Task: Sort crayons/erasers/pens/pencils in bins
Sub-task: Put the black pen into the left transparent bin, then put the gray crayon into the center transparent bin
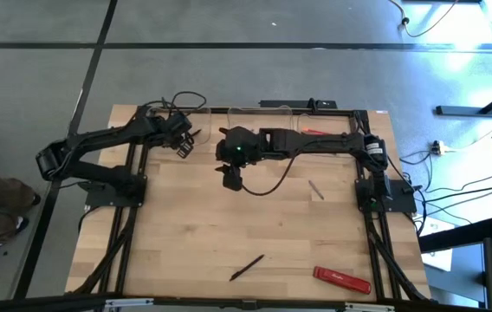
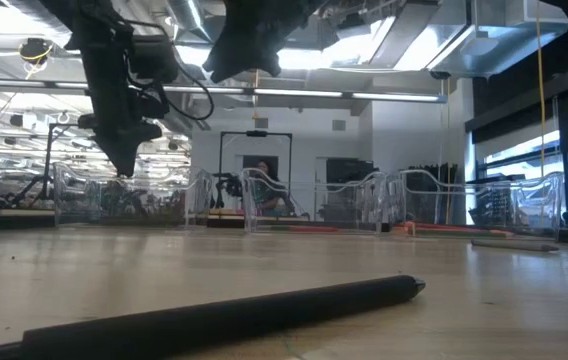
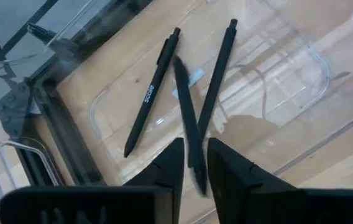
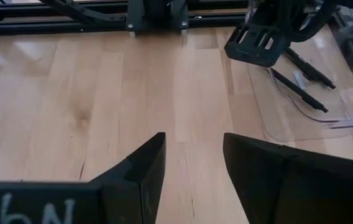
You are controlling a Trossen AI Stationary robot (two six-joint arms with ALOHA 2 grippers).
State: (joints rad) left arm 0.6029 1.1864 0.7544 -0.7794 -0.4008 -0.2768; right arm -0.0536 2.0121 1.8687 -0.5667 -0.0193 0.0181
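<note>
My left gripper [image 3: 194, 163] hangs over a clear bin [image 3: 301, 56] with two pens [image 3: 150, 99] lying inside; its walls hem me in. My right gripper [image 4: 194, 163] has bare table [image 4: 102, 93] ahead, with the left gripper just beyond.

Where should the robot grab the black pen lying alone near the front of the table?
Probably around the middle of the black pen, coming straight down from above. It lies flat and slanted on the bare table, so the jaws should close across its thin width.
</note>
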